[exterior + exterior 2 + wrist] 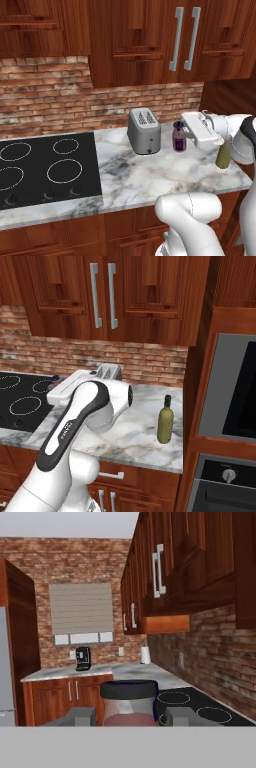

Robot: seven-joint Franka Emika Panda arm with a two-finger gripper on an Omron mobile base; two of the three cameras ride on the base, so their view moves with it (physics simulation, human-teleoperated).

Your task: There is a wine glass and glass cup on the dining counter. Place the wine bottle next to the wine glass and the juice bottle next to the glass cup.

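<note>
Juice bottle (179,136) stands unclamped between the open pincer (129,716) fingers, just beside the toaster (144,131) on the counter (150,175). A high, shallow grip risks slipping or toaster contact when lifted.

Even, diffuse rendered light; no visible lamp or bright source. Marble worktop (150,175) bright with no glare. Soft, faint shadow on the worktop just beside the toaster (144,131). Upper cabinets (150,40) above the worktop dim, grain still readable. All views low-resolution and slightly soft. Hand view: the juice bottle (129,704) up close is blurry; no edge distortion.
</note>
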